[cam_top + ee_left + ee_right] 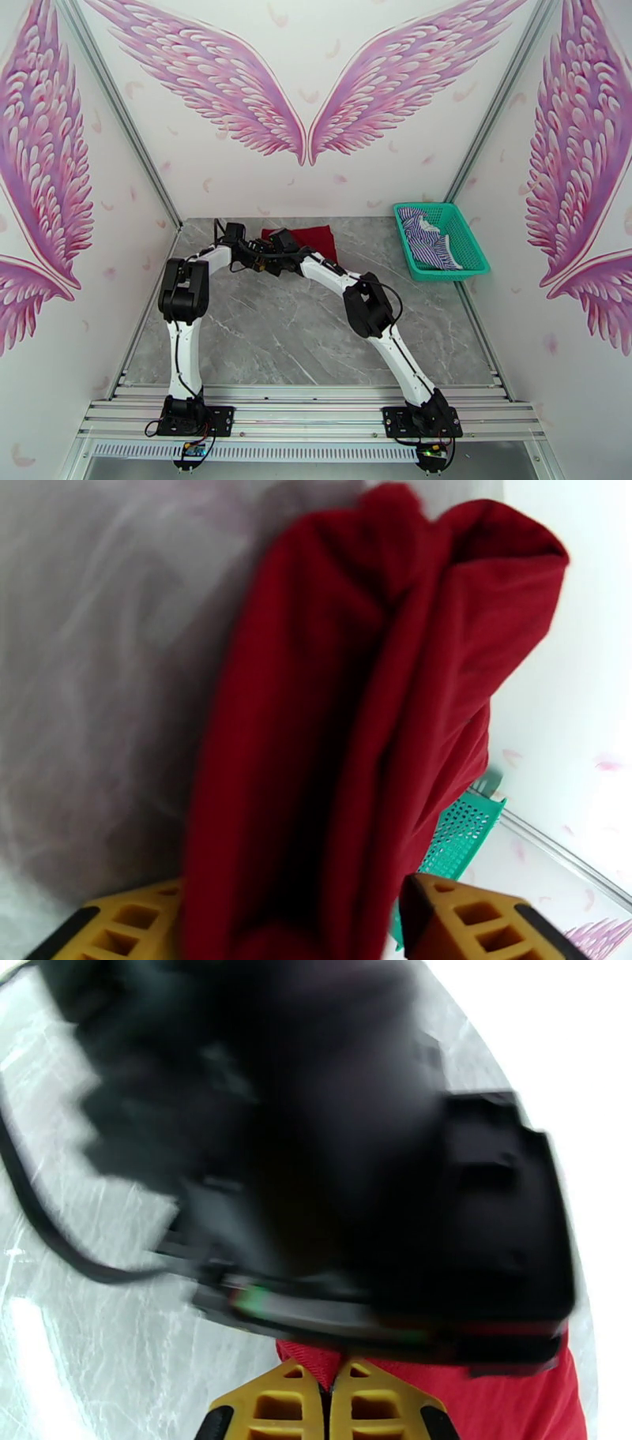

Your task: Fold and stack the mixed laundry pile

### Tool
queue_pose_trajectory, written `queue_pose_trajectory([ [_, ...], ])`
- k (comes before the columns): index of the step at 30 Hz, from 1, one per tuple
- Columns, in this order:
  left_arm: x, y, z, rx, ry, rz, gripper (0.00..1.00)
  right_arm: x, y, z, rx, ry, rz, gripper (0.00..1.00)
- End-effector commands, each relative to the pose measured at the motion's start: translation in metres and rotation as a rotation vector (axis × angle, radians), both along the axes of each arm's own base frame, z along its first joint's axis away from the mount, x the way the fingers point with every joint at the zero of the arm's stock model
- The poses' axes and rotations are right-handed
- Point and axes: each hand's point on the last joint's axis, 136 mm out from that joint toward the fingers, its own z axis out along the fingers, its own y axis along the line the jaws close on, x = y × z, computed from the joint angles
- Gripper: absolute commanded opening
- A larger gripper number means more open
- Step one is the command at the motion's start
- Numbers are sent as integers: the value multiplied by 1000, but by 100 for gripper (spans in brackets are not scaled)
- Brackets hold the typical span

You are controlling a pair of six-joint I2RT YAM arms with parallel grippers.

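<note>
The dark red T-shirt (310, 235) lies bunched at the back middle of the grey table, and both arms reach over its left end. In the left wrist view a thick fold of the T-shirt (355, 717) runs up between the yellow fingers of my left gripper (292, 910), whose jaws stand wide apart around it. My right gripper (332, 1374) is shut, with its tips at the red cloth (505, 1402); whether a fold is pinched does not show. From above, my left gripper (262, 256) and right gripper (280, 239) nearly touch. The striped shirt (426, 238) lies crumpled in the basket.
The teal mesh basket (472, 243) stands at the back right of the table, and its corner (462, 835) appears beyond the red cloth. White walls with pink wings close in the table on three sides. The left arm's black wrist (316, 1157) hangs blurred just ahead of my right gripper.
</note>
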Motion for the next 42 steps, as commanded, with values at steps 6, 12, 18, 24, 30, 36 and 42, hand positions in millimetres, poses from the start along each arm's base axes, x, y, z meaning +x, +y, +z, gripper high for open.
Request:
queue_pose_trajectory([
  [6,15,3,-14,72,-9,-9,30,-7,3,46,71,-53,31,0],
  [12,22,22,-3,213,-78,-82,0,-23,-12,57,129,3,10,49],
  [18,29,69,19,484,-139,-255,0,-36,-72,62,156,56,-200,62],
  [24,29,146,34,706,-120,-316,0,-35,-151,68,179,103,-507,62],
  [30,28,222,45,925,-69,-335,0,-42,-187,68,147,72,-618,61],
  [36,27,303,71,1246,24,-273,0,-41,-207,67,170,69,-757,61],
  [42,36,340,76,1366,36,-258,0,-45,-227,59,177,119,-919,57],
])
